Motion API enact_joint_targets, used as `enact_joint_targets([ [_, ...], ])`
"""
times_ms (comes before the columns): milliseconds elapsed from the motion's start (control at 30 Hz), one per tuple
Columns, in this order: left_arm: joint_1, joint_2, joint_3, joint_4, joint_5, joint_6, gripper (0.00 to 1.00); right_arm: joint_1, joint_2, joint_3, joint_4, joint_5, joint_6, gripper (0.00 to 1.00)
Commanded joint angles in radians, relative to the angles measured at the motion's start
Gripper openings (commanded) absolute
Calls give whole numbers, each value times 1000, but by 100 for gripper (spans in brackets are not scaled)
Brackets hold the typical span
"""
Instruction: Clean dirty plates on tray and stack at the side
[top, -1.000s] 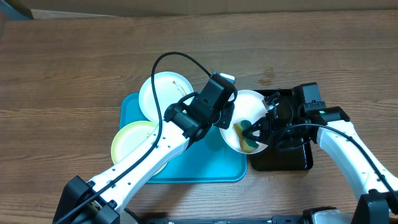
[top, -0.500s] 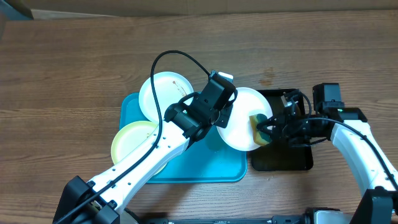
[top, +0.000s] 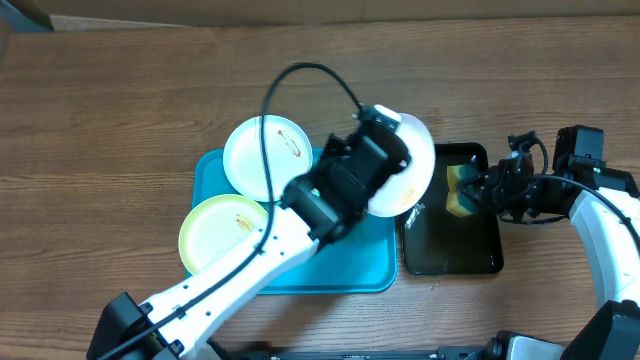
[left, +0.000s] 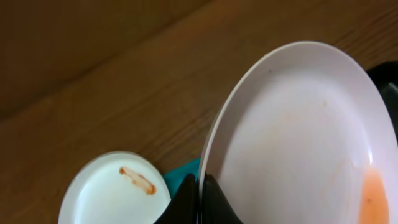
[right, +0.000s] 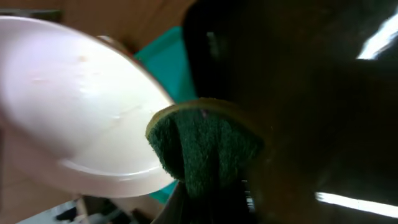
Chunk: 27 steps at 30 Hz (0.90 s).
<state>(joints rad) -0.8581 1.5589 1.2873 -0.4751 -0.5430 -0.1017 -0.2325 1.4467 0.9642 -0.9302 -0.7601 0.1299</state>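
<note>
Scrubbing plate 1 of 3, I'd say. L gripper (left: 200, 198) is pinching the held white plate (top: 418, 160) by its rim, jaws narrow. It's holding the plate tilted in the air btw the tray (top: 355, 262) and the black tray (top: 450, 245). R gripper (top: 482, 186) is clamping the sponge (top: 461, 190) over the black tray, near the plate but not touching. Orange smear (left: 375, 194) is showing near the rim, so prob not clean yet. Next move is letting go of sponge in the black tray w/ plate still held. Second white plate (top: 255, 155) + pale yellow plate (top: 215, 230) are sitting on the tray. L arm is reaching diagonally across the tray, R arm is bending in from the right.
</note>
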Motion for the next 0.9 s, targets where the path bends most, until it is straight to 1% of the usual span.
enact_joint_targets([
  [0,-65,-30,27,67,-194,124,4,41,3,-31,8,162,-3,4],
  [167,-160,-30,27,225,-375,321,4,90,3,-115,90,352,107,4],
  [267,-200,-30,27,319,-462,419,4,103,3,-171,168,367,114,4],
  [300,-207,-30,27,344,-476,444,4,103,3,-184,186,367,115,6],
  [333,-212,-30,27,376,-486,472,4,103,3,-196,204,368,114,23],
  [367,-212,-30,27,390,-486,488,4,103,3,-208,220,367,114,30],
  [433,-212,-30,27,422,-486,513,4,103,3,-227,246,368,114,34],
  [533,-214,-30,27,436,-487,531,4,103,3,-250,261,373,114,45],
  [600,-222,-30,27,435,-487,533,4,103,3,-268,274,395,114,61],
  [667,-233,-30,27,442,-486,551,4,103,3,-292,299,413,114,71],
  [733,-246,-30,27,464,-488,592,4,103,3,-314,326,412,114,84],
  [767,-252,-30,27,478,-489,612,4,103,3,-322,336,412,114,88],
  [867,-273,-30,27,540,-516,696,4,103,3,-329,343,412,114,94],
])
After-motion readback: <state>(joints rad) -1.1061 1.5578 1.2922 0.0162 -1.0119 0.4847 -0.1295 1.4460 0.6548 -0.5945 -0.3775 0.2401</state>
